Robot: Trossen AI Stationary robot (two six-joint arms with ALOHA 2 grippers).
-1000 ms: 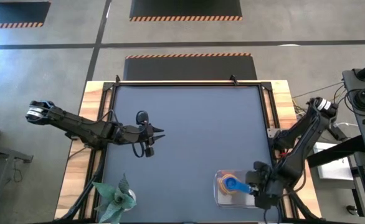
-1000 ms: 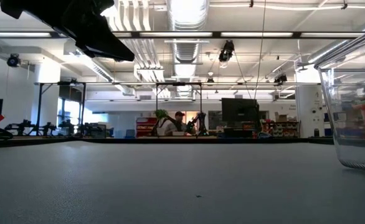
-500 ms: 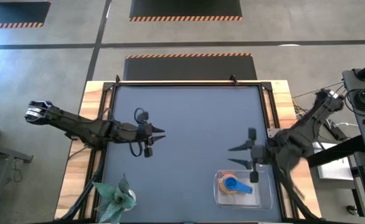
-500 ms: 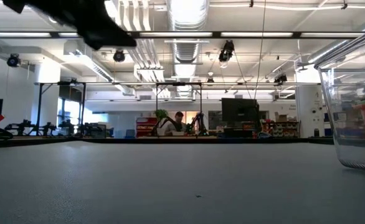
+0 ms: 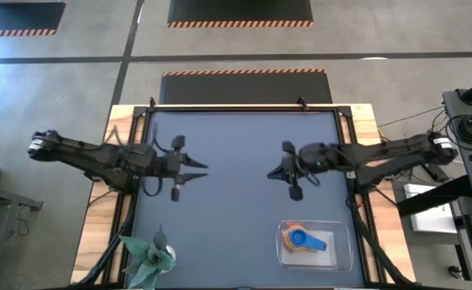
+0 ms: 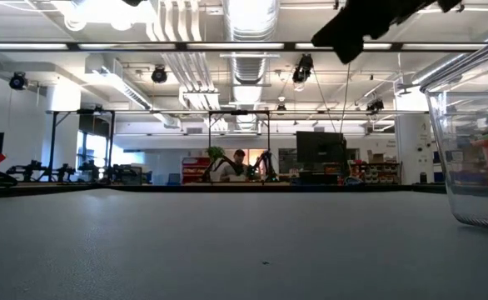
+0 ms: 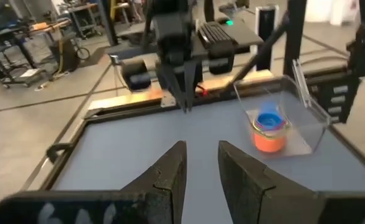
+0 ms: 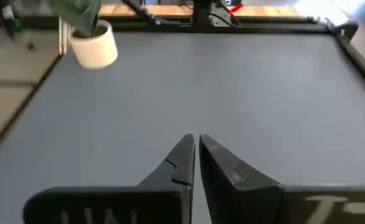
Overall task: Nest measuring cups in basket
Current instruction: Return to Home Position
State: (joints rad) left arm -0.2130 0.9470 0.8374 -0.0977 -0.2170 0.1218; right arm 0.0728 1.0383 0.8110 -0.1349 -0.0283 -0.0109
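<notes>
The clear basket [image 5: 345,256] stands near the table's front right. Inside it the measuring cups sit nested in one stack, a blue one [image 5: 303,239] on top of orange. The left wrist view shows the stack [image 7: 268,132] inside the basket's wall [image 7: 308,112], and the low view shows the basket [image 6: 469,142] at the right. Both grippers hover above the table's middle, tips facing each other. My left gripper [image 5: 201,170] is open and holds nothing [image 7: 201,151]. My right gripper [image 5: 273,173] is shut on nothing [image 8: 195,140].
A potted plant [image 5: 149,256] in a white pot [image 8: 94,47] stands at the table's front left corner. The grey mat lies bare between the two arms. A person sits far off in the room behind the table [image 6: 241,158].
My right gripper has risen from the basket, where it stood by the blue cup. It has swung toward the far edge and the table's middle, turned to point left, and shut. The blue cup stays on the stack. My left arm has risen a little.
</notes>
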